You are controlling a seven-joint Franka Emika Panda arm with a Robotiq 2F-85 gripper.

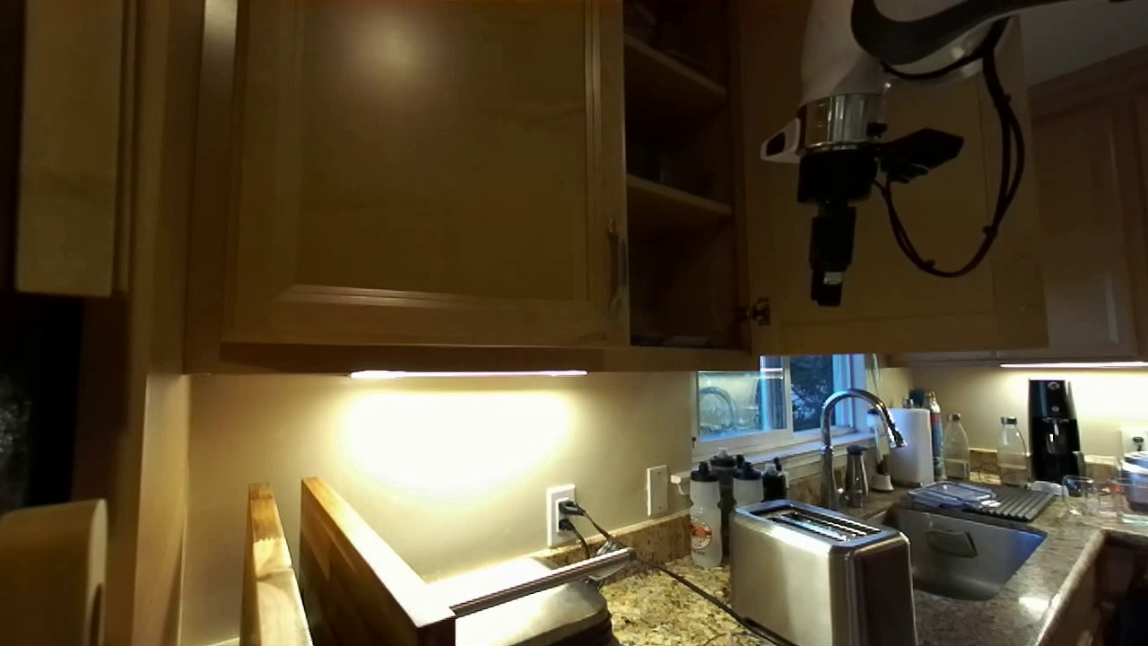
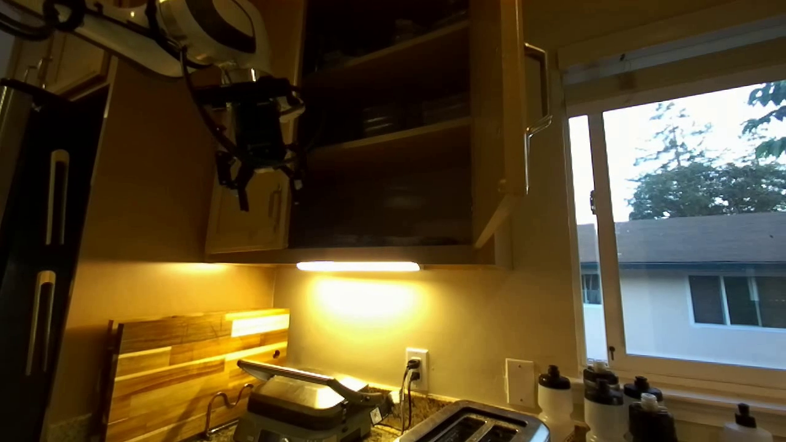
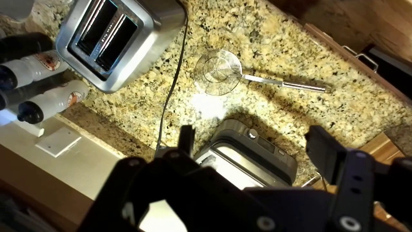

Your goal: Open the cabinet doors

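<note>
The right cabinet door (image 1: 942, 197) stands swung wide above the granite countertop (image 3: 270, 38), while the left cabinet door (image 1: 439, 179) looks only partly out, so it is probably the one needing work. Its slim bar handle (image 1: 616, 265) is clear: the Robotiq gripper (image 3: 250, 132) hangs in front with its fingers (image 3: 323, 149) spread well apart, nothing between them. If they land on the panel rather than around the bar or behind the free edge, they would likely nudge the door closed; pulling straight instead of along its arc could make a grip slip. The black cable loop (image 1: 989, 231) might snag the right cabinet door on a swing that way. The door tops are cut off in both exterior views, what sits on the shelves (image 2: 393, 136) is too dark to name, and the bar shows only dimly. The wrist view, looking down on toaster (image 3: 141, 51), wire skimmer (image 3: 219, 71) and contact grill (image 3: 257, 154), catches neither cabinet door's handle, so the gap from fingers to bar is hard to judge.
</note>
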